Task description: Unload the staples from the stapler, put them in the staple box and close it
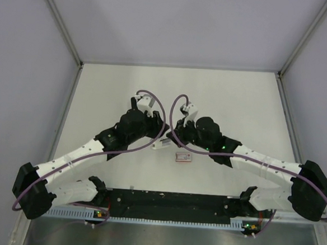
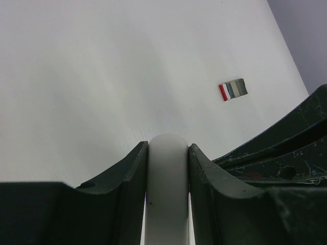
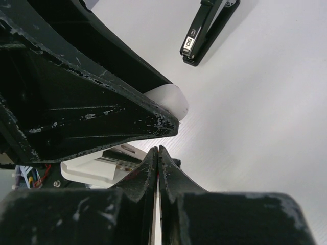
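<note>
A white stapler (image 1: 163,143) is held up above the table's centre between my two grippers. My left gripper (image 2: 168,145) is shut on its rounded white top (image 2: 167,173), which also shows in the right wrist view (image 3: 172,99). Below it the stapler's white body with a metal channel (image 3: 104,164) is exposed. My right gripper (image 3: 158,149) is shut, tips touching, right beside that body, with only a thin pale line between the fingers. I cannot make out the staples strip in any view. In the top view the left gripper (image 1: 158,132) and the right gripper (image 1: 176,136) almost meet.
A small red-and-white box (image 1: 183,157) lies just near-right of the stapler and shows in the left wrist view (image 2: 233,90). A black stapler (image 3: 204,30), part open, lies farther off in the right wrist view. Grey walls close in the table's sides and back.
</note>
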